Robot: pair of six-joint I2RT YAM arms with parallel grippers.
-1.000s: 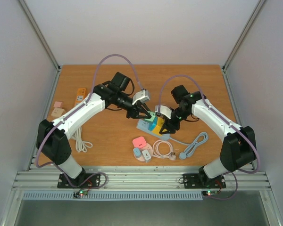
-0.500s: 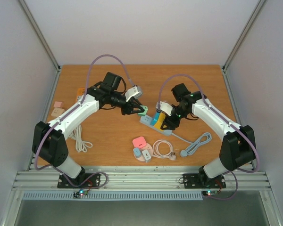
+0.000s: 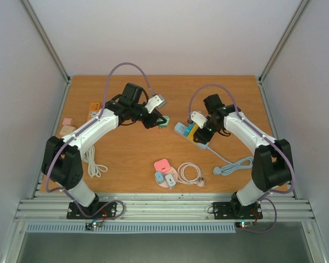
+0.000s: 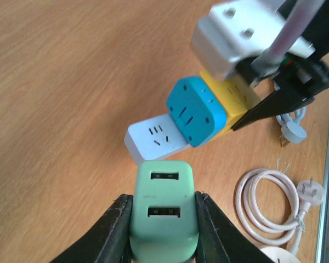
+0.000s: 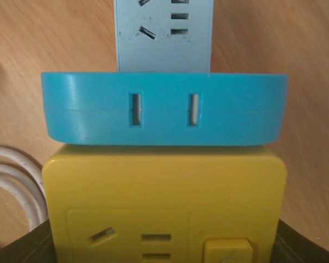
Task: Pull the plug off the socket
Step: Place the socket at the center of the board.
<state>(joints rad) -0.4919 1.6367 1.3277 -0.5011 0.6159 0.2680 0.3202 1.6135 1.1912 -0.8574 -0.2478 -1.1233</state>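
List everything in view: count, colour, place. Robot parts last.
power strip: 1, pale blue, centre-right
blue adapter: 1, blue, on power strip
yellow adapter: 1, yellow, on power strip beside blue adapter
green plug: 1, mint, unplugged, left of power strip
strip cable: 1, grey-blue, trailing front right
coiled cable: 1, white, front centre
loose cable: 1, white, beside left arm
small chargers: 3, pink, pale blue, white, front centre
orange strip: 1, orange, far left
small blocks: 2, pink and beige, left edge
table: 1, brown wood
left gripper: 1, black fingers, shut on green plug
right gripper: 1, black fingers, gripping yellow adapter
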